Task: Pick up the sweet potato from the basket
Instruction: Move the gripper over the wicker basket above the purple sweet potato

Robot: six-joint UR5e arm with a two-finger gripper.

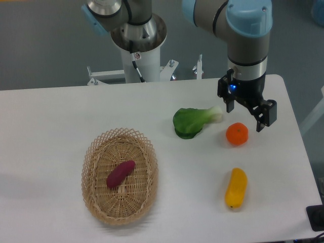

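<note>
1. The sweet potato [120, 173] lies inside the basket [93, 152], near its middle, resting on the woven floor. It lies on a slant, its upper end pointing toward the far right and its lower end toward the near left.
2. The basket sits on the left part of the white table [50, 111], toward the near edge. Nothing else shows inside it.
3. The gripper [245, 116] hangs from the arm over the right far part of the table, well apart from the basket. Its two fingers are spread, with an open gap between them and nothing held in it.
4. One finger [229, 105] shows at the left, just beside the pale stalk of the greens. The other [264, 119] shows at the right.
5. An orange [237, 134] sits on the table just below the spread fingers in this view. The gripper does not touch it.
6. The greens [190, 122], a leafy vegetable with a pale stem, lie left of the orange, near the middle of the table.
7. A yellow vegetable [236, 188] lies toward the near right, well apart from the basket.
8. The arm's base [137, 35] stands behind the table's far edge.
</note>
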